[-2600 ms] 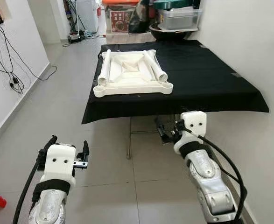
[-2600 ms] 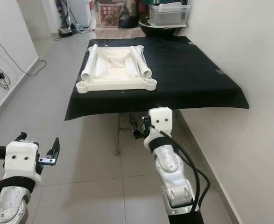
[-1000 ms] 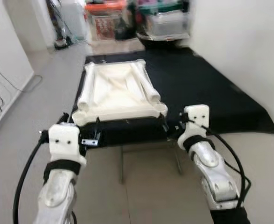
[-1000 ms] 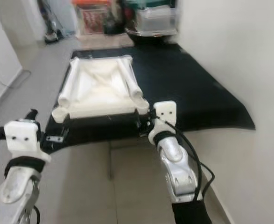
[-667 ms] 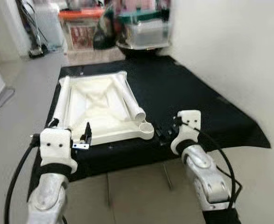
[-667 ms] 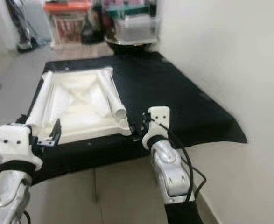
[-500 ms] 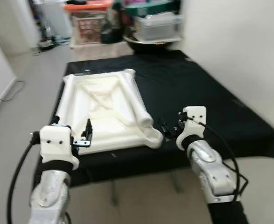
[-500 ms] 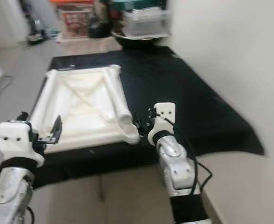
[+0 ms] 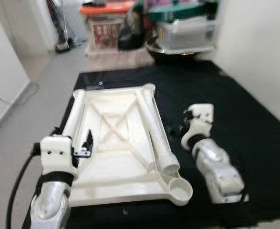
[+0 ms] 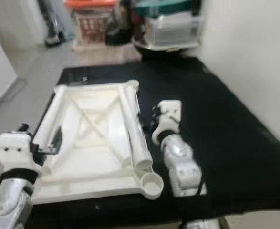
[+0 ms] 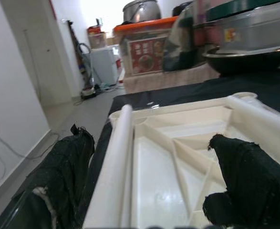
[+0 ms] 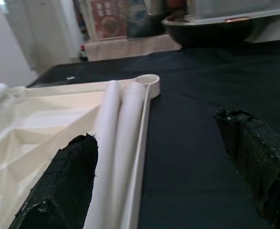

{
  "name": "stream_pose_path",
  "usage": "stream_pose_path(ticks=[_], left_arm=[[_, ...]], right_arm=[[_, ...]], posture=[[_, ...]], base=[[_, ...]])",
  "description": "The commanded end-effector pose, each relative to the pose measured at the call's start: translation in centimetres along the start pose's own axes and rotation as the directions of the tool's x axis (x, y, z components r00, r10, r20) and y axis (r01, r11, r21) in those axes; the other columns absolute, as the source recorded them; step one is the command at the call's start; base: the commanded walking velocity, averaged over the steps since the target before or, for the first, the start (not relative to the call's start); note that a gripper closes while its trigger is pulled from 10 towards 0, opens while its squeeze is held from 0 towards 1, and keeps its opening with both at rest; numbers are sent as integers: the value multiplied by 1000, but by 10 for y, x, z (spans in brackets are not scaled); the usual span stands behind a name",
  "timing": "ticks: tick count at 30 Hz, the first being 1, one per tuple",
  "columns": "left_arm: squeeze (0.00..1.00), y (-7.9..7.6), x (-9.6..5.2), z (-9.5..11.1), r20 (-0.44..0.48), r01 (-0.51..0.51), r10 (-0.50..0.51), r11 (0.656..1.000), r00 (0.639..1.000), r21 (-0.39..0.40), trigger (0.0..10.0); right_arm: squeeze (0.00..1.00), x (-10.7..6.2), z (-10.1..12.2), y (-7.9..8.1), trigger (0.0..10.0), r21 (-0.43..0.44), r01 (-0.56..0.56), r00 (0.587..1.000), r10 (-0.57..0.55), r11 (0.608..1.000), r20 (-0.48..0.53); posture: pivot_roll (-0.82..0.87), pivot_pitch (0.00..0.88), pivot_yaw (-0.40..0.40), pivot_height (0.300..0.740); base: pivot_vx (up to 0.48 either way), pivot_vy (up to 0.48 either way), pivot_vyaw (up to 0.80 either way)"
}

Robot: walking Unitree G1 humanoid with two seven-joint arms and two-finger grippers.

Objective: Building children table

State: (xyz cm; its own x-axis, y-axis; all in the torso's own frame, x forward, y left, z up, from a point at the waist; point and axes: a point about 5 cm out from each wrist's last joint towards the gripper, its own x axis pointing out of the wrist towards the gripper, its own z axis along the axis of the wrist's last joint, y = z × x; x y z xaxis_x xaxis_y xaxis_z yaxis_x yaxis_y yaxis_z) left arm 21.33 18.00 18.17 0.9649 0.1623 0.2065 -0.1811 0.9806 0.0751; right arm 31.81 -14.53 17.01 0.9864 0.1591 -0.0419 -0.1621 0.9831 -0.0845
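Here the white tabletop (image 9: pixel 120 148) lies upside down on the black-covered surface (image 9: pixel 244 119), with several leg tubes (image 9: pixel 156 136) resting on it.
It looks like stiff, light, smooth plastic, probably slippery; a tube is best taken around its middle. The left tool (image 9: pixel 85 145) hovers above the left tube and the right tool (image 9: pixel 178 128) beside the right tubes, both spread wide and carrying nothing.

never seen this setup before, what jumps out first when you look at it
The big white plastic tabletop lying upside down on the black cloth-covered table, its ribbed underside up and several white tubular legs resting along its sides. Both open grippers flank it: the left gripper over the left leg, the right gripper just past the right edge. Behind, stacked storage boxes clutter a raised surface.
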Motion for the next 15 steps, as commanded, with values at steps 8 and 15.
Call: stream_pose_path(ticks=[8,15], left_arm=[[0,9,-4,-11,-67,-18,21,999,998,46,10000],[0,8,-4,-17,-95,-10,17,998,995,64,10000]], right_arm=[[0,-16,-8,19,10000,89,-150,969,164,985,-185],[0,-22,-13,-2,10000,48,-106,946,116,993,-304]], posture=[[9,0,-9,740],[-7,0,-7,740]], base=[[0,0,0],[0,0,0]])
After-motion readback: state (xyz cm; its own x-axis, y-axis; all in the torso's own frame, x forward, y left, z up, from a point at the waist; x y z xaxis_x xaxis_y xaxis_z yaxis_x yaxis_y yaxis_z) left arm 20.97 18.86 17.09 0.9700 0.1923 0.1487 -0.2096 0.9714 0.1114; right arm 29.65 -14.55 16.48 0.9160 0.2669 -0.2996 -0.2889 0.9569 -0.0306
